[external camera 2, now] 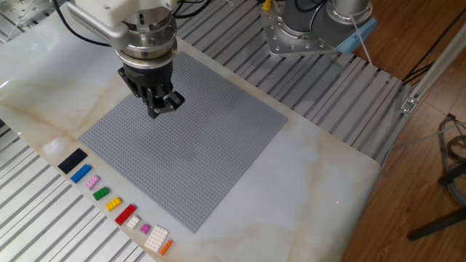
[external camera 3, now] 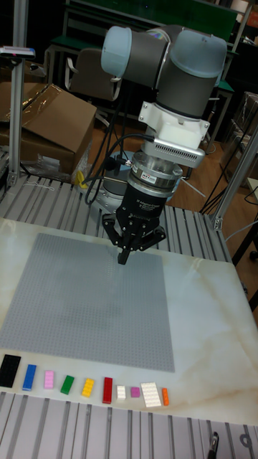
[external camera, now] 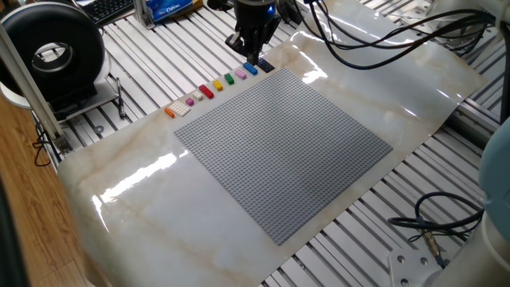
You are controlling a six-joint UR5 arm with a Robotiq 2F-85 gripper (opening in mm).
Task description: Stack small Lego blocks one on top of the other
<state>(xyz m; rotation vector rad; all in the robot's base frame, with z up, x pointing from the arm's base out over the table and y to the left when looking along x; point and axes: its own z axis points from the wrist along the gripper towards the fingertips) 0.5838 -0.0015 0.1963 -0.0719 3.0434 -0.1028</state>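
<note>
Overhead, tool [external camera 3: 124, 257], grey baseplate [external camera 3: 79, 301], marble tabletop [external camera 3: 208, 323], cardboard box [external camera 3: 50, 122].

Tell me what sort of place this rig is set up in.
Most likely a robotics lab or workshop. The arm's gripper hangs over a grey baseplate on a bench of aluminium rails; cables trail across it, and a cardboard box and a chair stand behind.

Grey UR5 arm [external camera 3: 183, 54], white flange, blk fingers [external camera 3: 123, 256], blk cables.

Arm [external camera: 253, 6] cut off at top edge; tool [external camera: 256, 60] hides dark navy block [external camera: 266, 66] partly
</note>
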